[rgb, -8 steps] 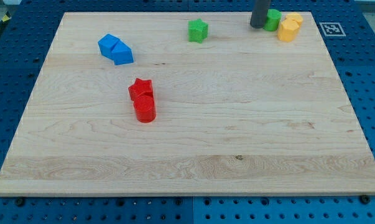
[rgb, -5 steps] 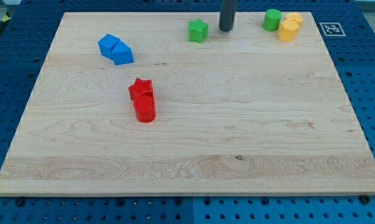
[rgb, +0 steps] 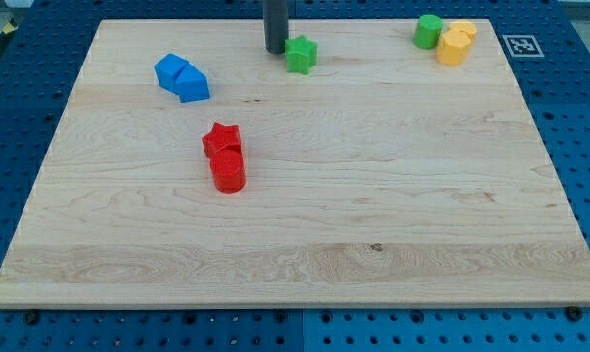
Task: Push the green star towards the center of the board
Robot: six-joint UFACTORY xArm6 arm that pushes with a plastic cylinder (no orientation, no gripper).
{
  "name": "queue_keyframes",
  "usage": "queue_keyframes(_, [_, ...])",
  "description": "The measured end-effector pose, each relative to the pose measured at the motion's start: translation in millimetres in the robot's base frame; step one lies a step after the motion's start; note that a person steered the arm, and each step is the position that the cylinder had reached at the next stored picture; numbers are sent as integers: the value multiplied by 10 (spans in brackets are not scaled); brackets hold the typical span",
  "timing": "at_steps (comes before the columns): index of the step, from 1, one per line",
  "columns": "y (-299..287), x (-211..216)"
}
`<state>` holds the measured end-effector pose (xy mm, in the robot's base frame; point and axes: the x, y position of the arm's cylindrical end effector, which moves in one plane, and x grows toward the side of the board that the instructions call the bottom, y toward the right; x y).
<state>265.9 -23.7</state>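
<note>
The green star point(rgb: 300, 55) lies on the wooden board point(rgb: 373, 196) near the view's top edge, a little left of the middle. My tip point(rgb: 275, 49) stands just to the star's upper left, close to it or touching it. The dark rod rises out of the view's top.
A green cylinder point(rgb: 429, 30) and two yellow blocks point(rgb: 456, 43) sit at the top right. Two blue blocks point(rgb: 182, 77) lie at the upper left. A red star point(rgb: 221, 140) touches a red cylinder point(rgb: 228, 170) left of the board's middle.
My tip has moved left along the top edge, from beside the green cylinder past the green star to the star's left side. The star has shifted slightly left and down.
</note>
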Motion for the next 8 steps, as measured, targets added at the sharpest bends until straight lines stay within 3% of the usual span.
queue_keyframes(4, [704,1013])
queue_keyframes(6, [859,1026])
queue_keyframes(8, [576,983])
